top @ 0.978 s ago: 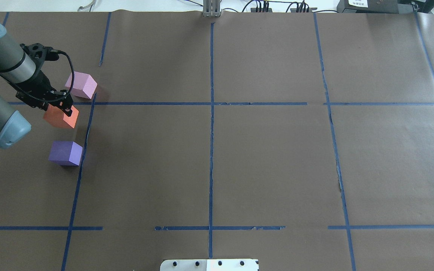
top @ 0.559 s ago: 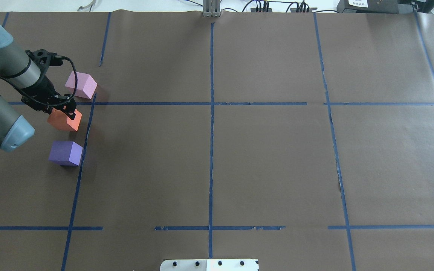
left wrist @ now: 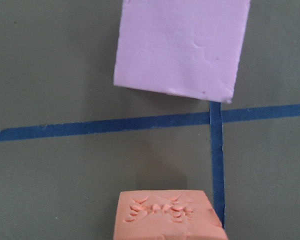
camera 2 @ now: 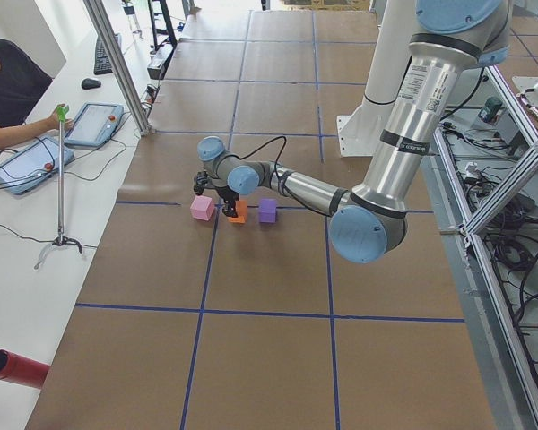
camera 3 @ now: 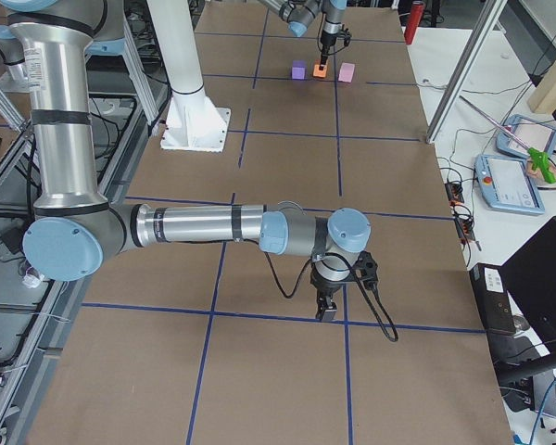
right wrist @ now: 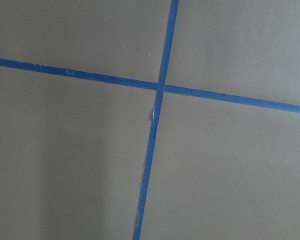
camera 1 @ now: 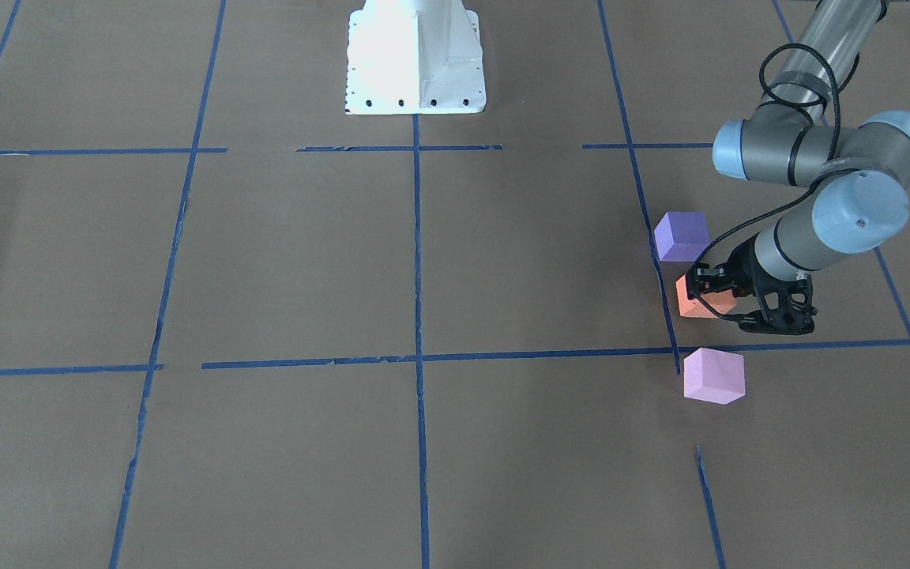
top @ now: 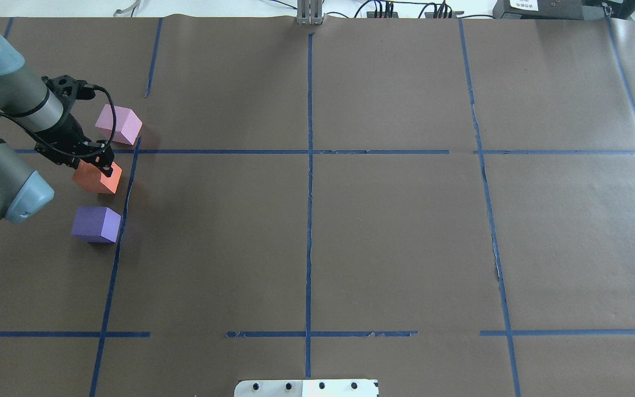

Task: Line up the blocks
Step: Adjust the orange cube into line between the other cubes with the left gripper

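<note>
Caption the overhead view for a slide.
Left claw holds the orange block between the pink block and the purple block.

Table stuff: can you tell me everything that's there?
orange block: one, orange, middle of the three, being gripped
purple block: one, violet, nearest the robot
pink block: one, pale pink, farthest from the robot
paper: one sheet, brown, covering the table
tape lines: many, blue, grid across the paper
base plate: one, white, at the robot's edge
left tool: one, black, shut on the orange block
right tool: one, black, far from the blocks; open or shut unclear
</note>
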You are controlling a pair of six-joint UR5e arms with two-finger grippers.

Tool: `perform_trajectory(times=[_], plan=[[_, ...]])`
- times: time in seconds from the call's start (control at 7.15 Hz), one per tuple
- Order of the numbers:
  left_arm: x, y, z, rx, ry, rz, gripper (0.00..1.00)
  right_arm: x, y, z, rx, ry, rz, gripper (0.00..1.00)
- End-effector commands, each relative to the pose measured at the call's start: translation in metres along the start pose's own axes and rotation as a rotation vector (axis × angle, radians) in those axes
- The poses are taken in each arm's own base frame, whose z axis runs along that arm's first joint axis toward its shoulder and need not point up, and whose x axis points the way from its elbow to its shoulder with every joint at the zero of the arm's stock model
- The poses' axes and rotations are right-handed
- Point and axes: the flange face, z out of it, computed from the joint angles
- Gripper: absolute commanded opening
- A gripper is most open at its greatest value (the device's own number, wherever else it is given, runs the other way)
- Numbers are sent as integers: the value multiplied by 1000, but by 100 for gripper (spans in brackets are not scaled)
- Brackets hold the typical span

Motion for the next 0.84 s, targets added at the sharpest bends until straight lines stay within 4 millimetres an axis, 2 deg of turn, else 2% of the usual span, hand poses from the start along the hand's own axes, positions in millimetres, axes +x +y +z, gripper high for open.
perform_trajectory(times=[0.0,0.14,0.42,0.7], plan=[[0,0,2,3,4,-5,11,0,0,0,1,0,-1,100],[2,-1,2,4,5,-6,12,0,0,0,0,0,0,100],[4,-2,1,5,7,-4,21,0,0,0,0,0,-1,100],[4,-2,1,4,7,-1,50,0,0,0,0,0,-1,100]])
